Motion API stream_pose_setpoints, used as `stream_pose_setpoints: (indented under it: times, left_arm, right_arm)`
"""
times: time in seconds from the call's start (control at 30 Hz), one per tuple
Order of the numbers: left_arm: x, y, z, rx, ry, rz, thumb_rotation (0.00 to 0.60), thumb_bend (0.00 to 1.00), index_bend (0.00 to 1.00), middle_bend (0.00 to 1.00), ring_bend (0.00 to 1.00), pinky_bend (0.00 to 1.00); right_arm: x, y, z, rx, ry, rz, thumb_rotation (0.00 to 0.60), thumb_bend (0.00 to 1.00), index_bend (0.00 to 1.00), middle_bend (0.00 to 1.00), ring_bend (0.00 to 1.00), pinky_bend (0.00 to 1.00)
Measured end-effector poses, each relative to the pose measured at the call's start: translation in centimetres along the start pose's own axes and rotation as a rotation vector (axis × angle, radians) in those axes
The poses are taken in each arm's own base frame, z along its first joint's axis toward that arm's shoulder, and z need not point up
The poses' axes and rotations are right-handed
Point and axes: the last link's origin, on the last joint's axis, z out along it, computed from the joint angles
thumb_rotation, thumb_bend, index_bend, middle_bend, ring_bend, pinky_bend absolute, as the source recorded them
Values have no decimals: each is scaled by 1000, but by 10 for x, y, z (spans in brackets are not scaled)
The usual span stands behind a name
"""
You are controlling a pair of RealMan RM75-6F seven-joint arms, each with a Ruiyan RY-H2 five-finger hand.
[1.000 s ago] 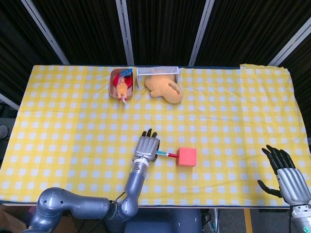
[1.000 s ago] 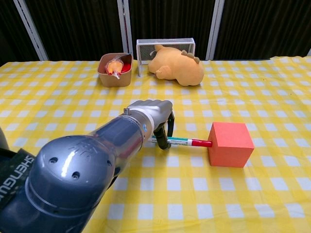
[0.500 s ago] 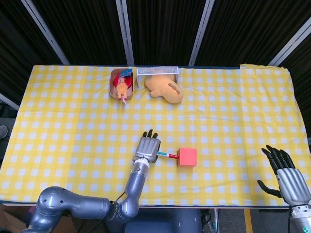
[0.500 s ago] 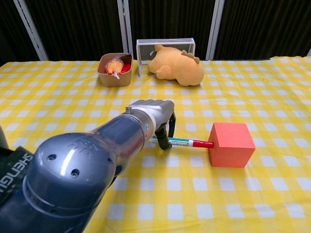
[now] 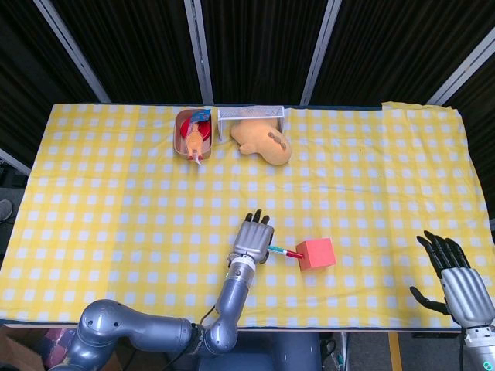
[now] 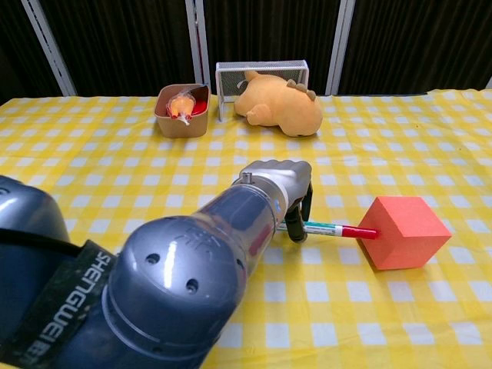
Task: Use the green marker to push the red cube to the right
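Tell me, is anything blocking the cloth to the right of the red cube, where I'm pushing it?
Nothing visible. In the head view only bare checked cloth lies right of the red cube. The right hand hangs over the table's near right corner, nearer the camera. The left hand holds the green marker against the cube.

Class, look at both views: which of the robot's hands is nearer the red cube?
Left. The left hand holds the green marker just left of the red cube; the right hand is far off at the table's right edge.
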Motion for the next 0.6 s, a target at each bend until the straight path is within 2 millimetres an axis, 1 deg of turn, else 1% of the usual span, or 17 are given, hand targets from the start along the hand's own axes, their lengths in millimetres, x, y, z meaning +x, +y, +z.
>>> stream_pose_setpoints:
  times: [0.17, 0.33, 0.43, 0.6]
  left_arm:
    - [0, 8, 2, 5, -1, 8, 600, 463, 596, 146, 20, 116]
    - [2, 7, 3, 15, 2, 11, 600, 463, 597, 146, 20, 116]
    - [4, 3, 3, 23, 3, 20, 600, 463, 597, 145, 20, 115]
    - [5, -14, 2, 46, 1, 35, 600, 463, 596, 145, 20, 116]
  right_arm:
    - [0, 1, 0, -2, 1, 1, 600, 320, 0, 0, 0, 0]
    - [1, 1, -1, -3, -1, -1, 600, 321, 0, 0, 0, 0]
    - [1, 2, -1, -3, 1, -2, 600, 321, 0, 0, 0, 0]
    - [1, 2, -2, -8, 2, -3, 600, 320, 0, 0, 0, 0]
